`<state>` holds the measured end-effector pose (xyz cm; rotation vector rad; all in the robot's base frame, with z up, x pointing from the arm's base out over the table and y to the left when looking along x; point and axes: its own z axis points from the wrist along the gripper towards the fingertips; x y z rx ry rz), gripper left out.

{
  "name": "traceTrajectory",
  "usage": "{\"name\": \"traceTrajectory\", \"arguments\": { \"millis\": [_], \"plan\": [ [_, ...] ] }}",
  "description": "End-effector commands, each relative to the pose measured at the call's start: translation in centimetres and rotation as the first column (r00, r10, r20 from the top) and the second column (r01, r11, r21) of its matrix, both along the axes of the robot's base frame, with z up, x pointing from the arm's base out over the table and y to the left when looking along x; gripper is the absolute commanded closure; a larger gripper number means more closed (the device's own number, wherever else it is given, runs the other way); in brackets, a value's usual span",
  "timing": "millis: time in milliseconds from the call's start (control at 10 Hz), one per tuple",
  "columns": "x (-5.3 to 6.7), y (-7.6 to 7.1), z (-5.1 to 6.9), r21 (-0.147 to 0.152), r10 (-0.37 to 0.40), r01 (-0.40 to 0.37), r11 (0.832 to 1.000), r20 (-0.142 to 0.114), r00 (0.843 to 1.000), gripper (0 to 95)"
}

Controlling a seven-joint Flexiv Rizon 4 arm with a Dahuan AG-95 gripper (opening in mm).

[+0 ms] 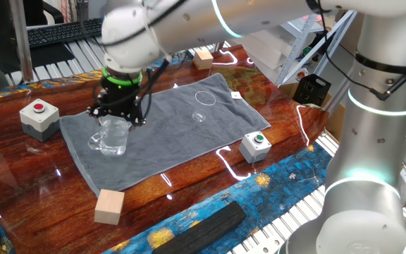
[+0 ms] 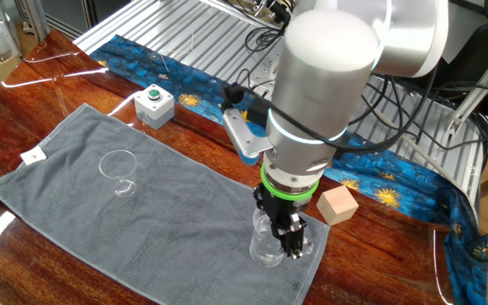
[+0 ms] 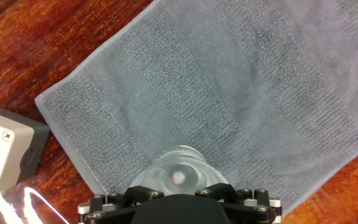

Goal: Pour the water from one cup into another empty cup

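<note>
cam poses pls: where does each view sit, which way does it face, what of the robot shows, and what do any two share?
One fixed view: by the arm's base, looking across the grey towel; arm and gripper over the glass mug.
The other fixed view: opposite side, looking down; wrist, gripper, small glass.
Hand view: on the hand, facing straight down; only the gripper body shows, above the mug.
Shared: both fixed views show towel, mug, small glass, green-button box.
</note>
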<state>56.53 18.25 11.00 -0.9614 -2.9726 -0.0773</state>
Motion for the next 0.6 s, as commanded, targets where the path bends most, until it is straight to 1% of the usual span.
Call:
{"name": "traceTrajectory", "arguments": {
  "millis": [100, 300, 600],
  "plan": [
    [-0.5, -0.3, 0.8, -0.002, 0.002, -0.002, 1.0, -0.005, 1.0, 95.0],
    [-1.3, -0.8, 1.6, -0.002, -0.003, 0.003, 1.0, -0.002, 1.0, 95.0],
    [-2.2, -1.7, 2.7, -0.003, -0.007, 0.007, 1.0, -0.001, 1.0, 95.0]
  ]
}}
